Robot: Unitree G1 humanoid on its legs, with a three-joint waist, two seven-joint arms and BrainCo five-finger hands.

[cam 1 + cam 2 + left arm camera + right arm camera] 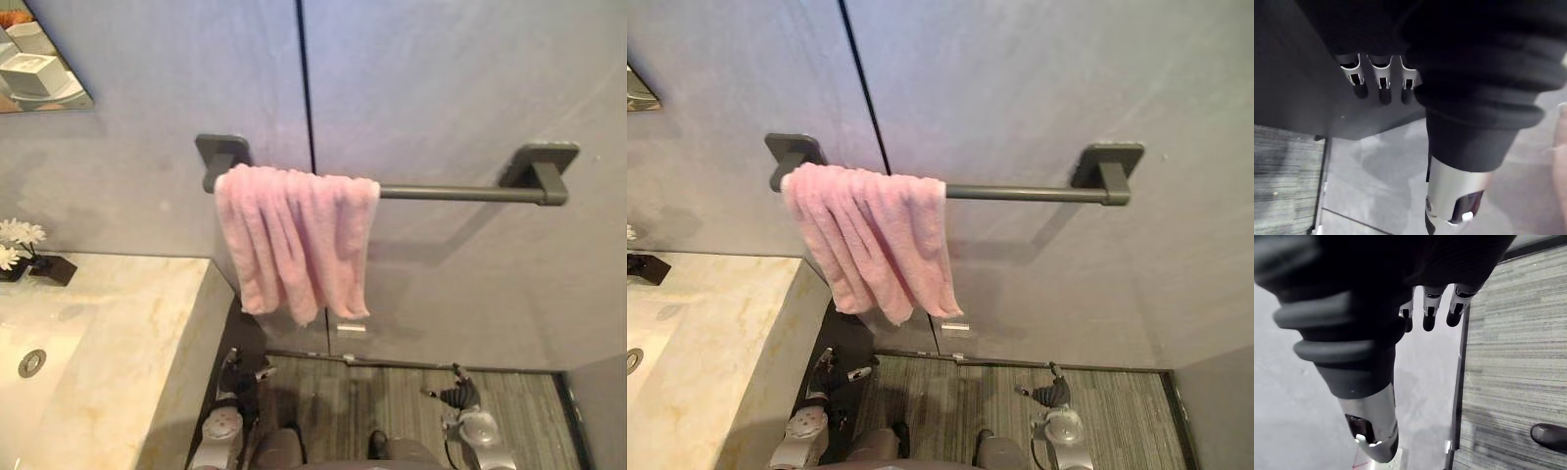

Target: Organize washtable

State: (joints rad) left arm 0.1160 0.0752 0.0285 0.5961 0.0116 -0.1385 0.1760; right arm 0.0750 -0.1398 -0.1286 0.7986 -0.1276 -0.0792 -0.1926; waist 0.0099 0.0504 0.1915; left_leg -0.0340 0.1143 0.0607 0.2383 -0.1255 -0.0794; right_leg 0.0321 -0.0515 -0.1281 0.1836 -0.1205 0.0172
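Observation:
A pink towel (296,242) hangs folded over the left end of a dark grey towel bar (460,193) on the grey wall. Beside it on the left stands the marble washtable (108,352) with its sink drain (31,362). Both hands hang low near the floor, well below the towel. My left hand (238,370) is by the washtable's dark side panel, fingers relaxed and holding nothing, as its wrist view confirms (1381,83). My right hand (457,393) hangs over the striped floor, its fingers (1430,313) straight and empty.
A dark holder with white flowers (22,247) stands at the back of the washtable. A mirror corner (39,59) shows at the upper left. A small white tag (351,329) sits on the wall under the towel. A dark shoe tip (1550,436) shows on the floor.

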